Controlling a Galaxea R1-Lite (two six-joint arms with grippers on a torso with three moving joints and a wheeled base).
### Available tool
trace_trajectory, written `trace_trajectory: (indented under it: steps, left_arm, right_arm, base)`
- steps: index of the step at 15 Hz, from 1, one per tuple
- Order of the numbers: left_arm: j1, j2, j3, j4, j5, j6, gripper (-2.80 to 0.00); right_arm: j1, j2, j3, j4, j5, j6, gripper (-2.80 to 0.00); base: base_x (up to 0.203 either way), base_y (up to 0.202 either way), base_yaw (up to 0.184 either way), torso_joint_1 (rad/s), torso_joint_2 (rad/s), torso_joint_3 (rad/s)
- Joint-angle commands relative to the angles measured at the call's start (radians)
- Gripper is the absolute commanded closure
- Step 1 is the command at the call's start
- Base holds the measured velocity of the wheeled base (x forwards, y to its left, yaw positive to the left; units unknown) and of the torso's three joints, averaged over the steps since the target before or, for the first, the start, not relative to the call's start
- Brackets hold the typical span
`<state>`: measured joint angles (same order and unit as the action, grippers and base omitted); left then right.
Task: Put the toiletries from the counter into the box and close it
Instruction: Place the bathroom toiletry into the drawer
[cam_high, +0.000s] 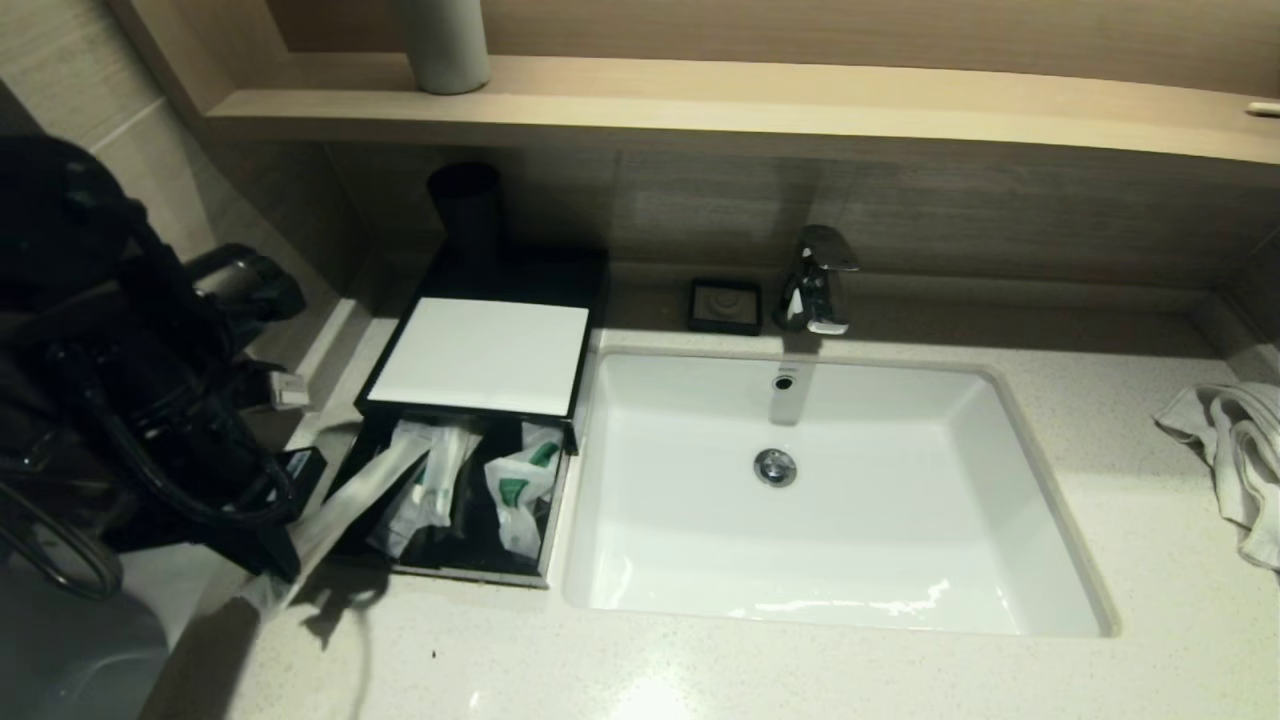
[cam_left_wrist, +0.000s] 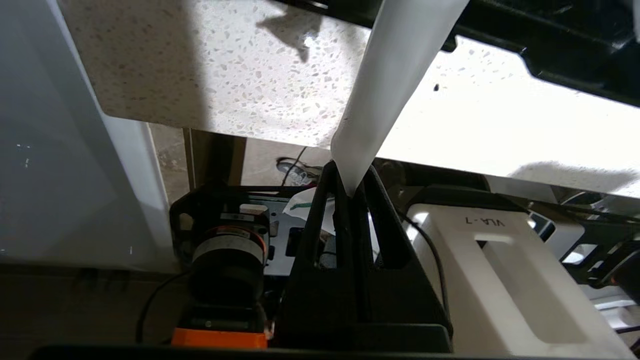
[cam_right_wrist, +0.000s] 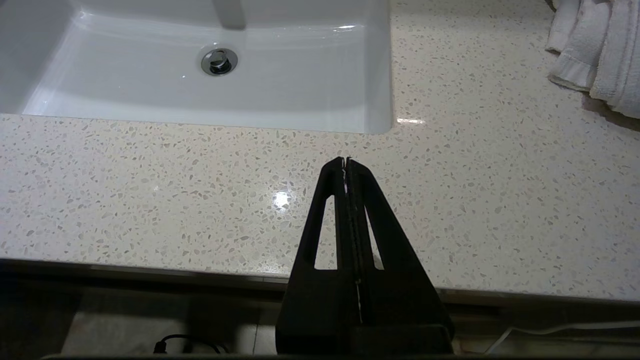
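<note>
The black box (cam_high: 485, 355) with a white top panel stands on the counter (cam_high: 700, 670) left of the sink, its front drawer (cam_high: 470, 570) pulled out. Several translucent sachets (cam_high: 520, 485) with green labels lie in the drawer. My left gripper (cam_high: 278, 570) hangs off the drawer's front left corner, shut on the lower end of a long thin sachet (cam_high: 360, 500). That sachet slants up over the drawer's edge. In the left wrist view the long sachet (cam_left_wrist: 395, 80) rises from my shut gripper (cam_left_wrist: 350, 187). My right gripper (cam_right_wrist: 346, 161) is shut and empty above the counter's front edge.
The white sink (cam_high: 830, 500) fills the middle of the counter, with a chrome tap (cam_high: 818, 280) and a small black dish (cam_high: 725, 305) behind it. A white towel (cam_high: 1235, 450) lies at the right. A wooden shelf (cam_high: 700, 100) overhangs the back.
</note>
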<state>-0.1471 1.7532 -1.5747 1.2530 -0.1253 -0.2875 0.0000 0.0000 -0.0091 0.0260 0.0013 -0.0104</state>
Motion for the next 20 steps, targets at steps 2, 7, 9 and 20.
trace_trajectory:
  steps: [2, 7, 9, 20]
  left_arm:
    - [-0.006, 0.036, -0.034, 0.0, -0.004, -0.025, 0.0]
    - [-0.027, 0.07, -0.065, -0.028, -0.004, -0.064, 0.0]
    - [-0.033, 0.082, -0.066, -0.045, -0.004, -0.073, 0.0]
    - [-0.051, 0.109, -0.102, -0.133, -0.007, -0.125, 0.0]
  right_arm:
    - [0.0, 0.0, 0.0, 0.0, 0.0, 0.0, 0.0]
    - [0.0, 0.0, 0.0, 0.0, 0.0, 0.0, 0.0]
    - [0.0, 0.0, 0.0, 0.0, 0.0, 0.0, 0.0]
    - [0.0, 0.0, 0.0, 0.0, 0.0, 0.0, 0.0]
  base:
    - [0.0, 0.0, 0.0, 0.0, 0.0, 0.0]
    - [0.0, 0.0, 0.0, 0.0, 0.0, 0.0]
    - [0.0, 0.0, 0.0, 0.0, 0.0, 0.0]
    - [0.0, 0.0, 0.0, 0.0, 0.0, 0.0]
